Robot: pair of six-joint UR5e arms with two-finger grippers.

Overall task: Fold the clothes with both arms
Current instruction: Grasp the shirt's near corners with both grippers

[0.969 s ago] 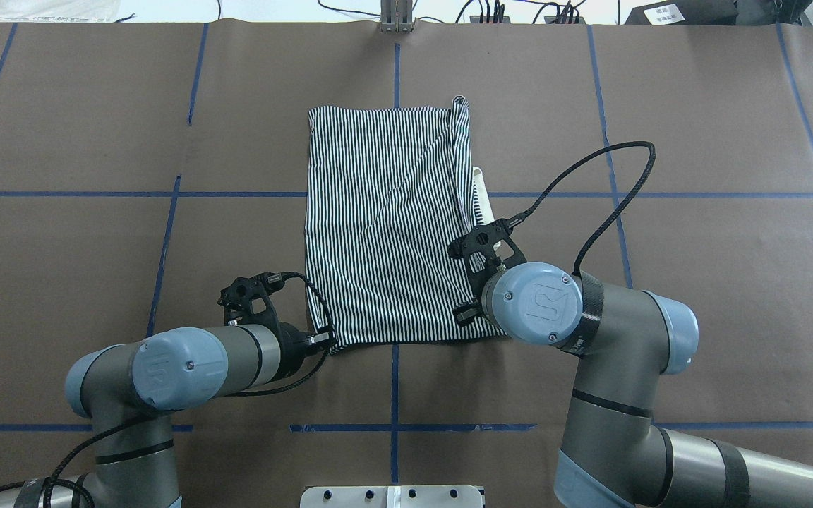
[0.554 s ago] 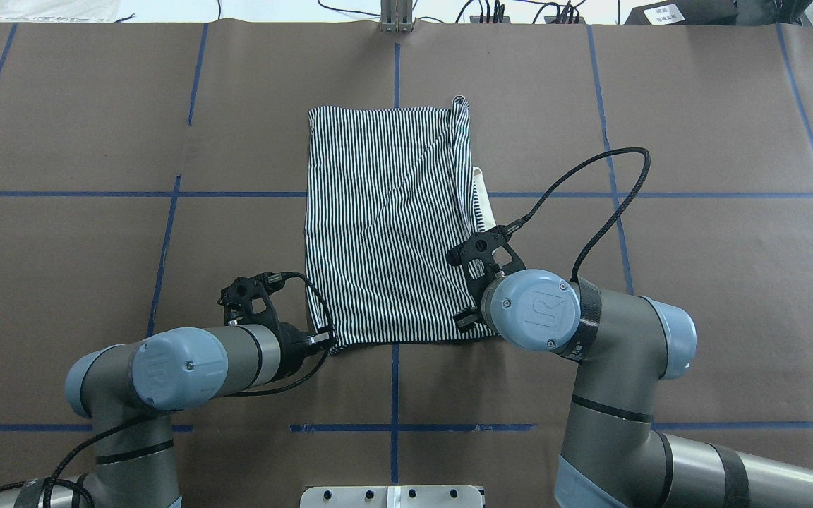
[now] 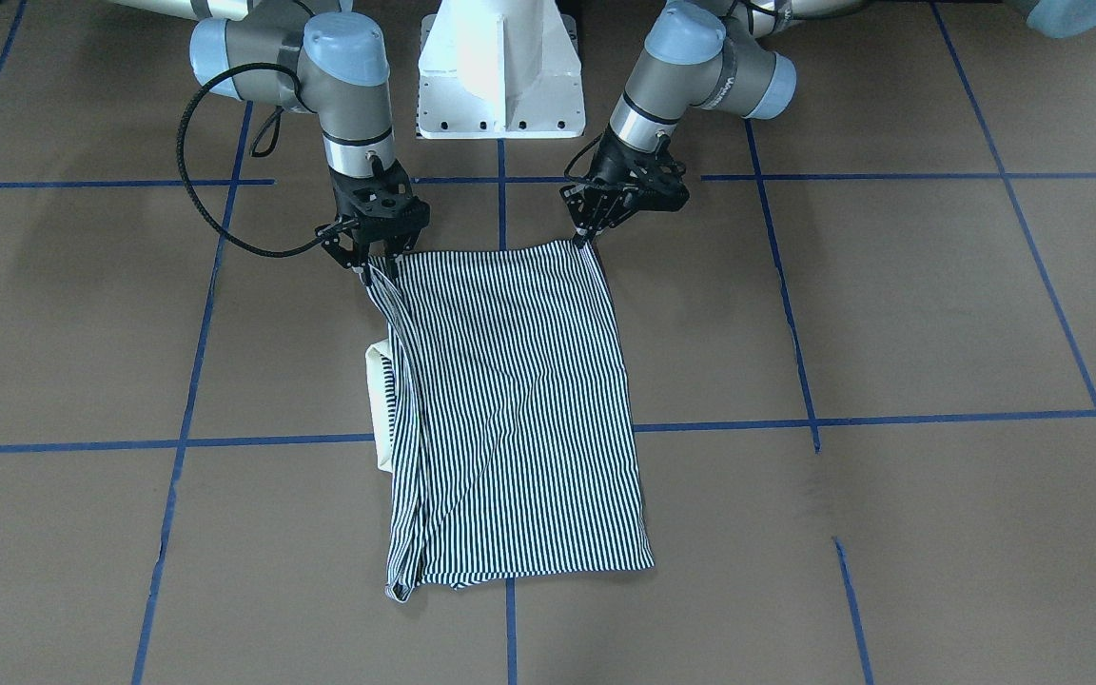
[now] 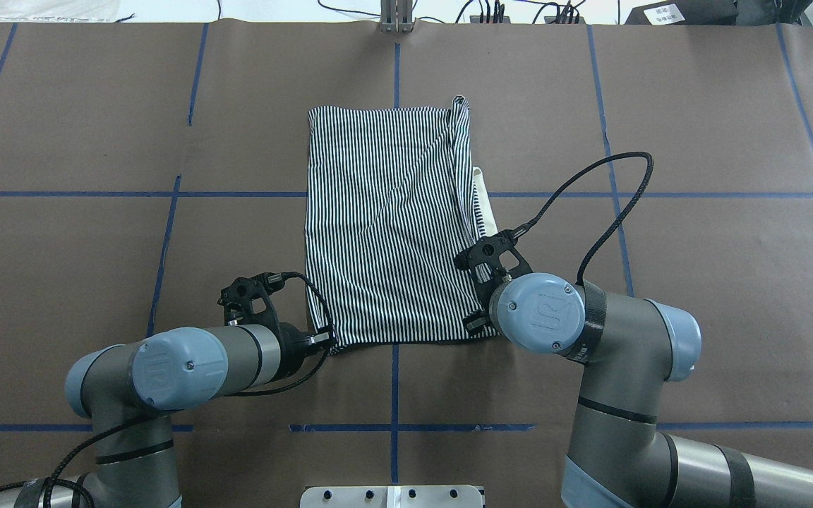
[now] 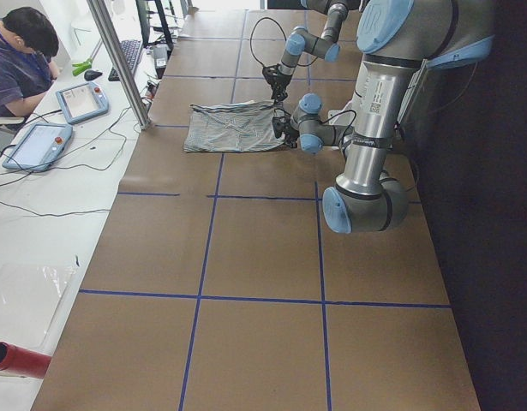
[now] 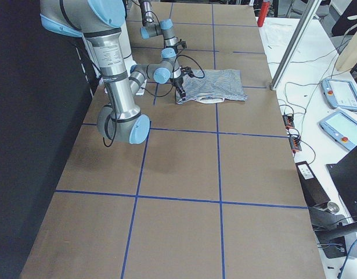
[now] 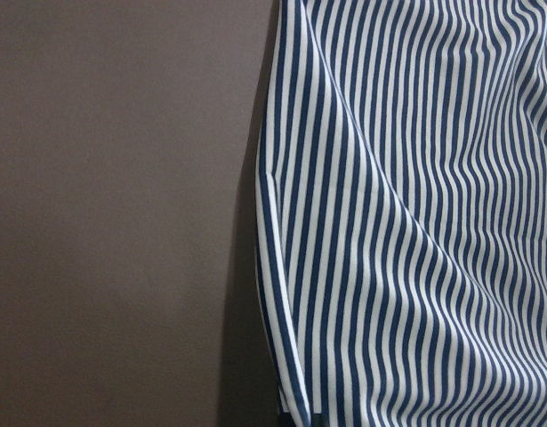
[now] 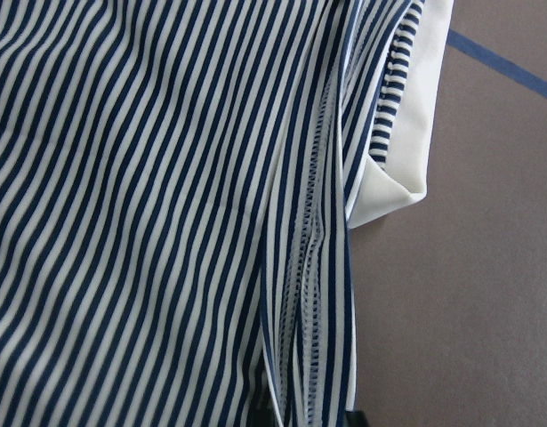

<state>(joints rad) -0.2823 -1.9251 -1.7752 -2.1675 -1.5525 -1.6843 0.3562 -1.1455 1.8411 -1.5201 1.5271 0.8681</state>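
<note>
The striped polo shirt (image 4: 385,219) lies folded into a long rectangle in the middle of the table, its cream collar (image 4: 483,204) poking out at the right edge. My left gripper (image 4: 327,341) is shut on the near left corner of the shirt. My right gripper (image 4: 476,323) is closing on the near right corner, at the hem. In the front-facing view the left gripper (image 3: 584,236) and right gripper (image 3: 379,264) both sit at the shirt's (image 3: 510,409) robot-side edge. Stripes (image 7: 415,222) pull toward the bottom of the left wrist view. The right wrist view shows the seam and collar (image 8: 406,133).
Brown table cover (image 4: 696,247) with blue tape lines spreads around the shirt. The white pedestal base (image 3: 500,76) stands at the robot's side. A person (image 5: 19,60) sits at a side bench with tablets (image 5: 79,101) and a metal pole (image 5: 117,60).
The right arm has shifted slightly toward the robot, and the shirt's near right corner has stayed about where it was. The left arm has stayed still.
</note>
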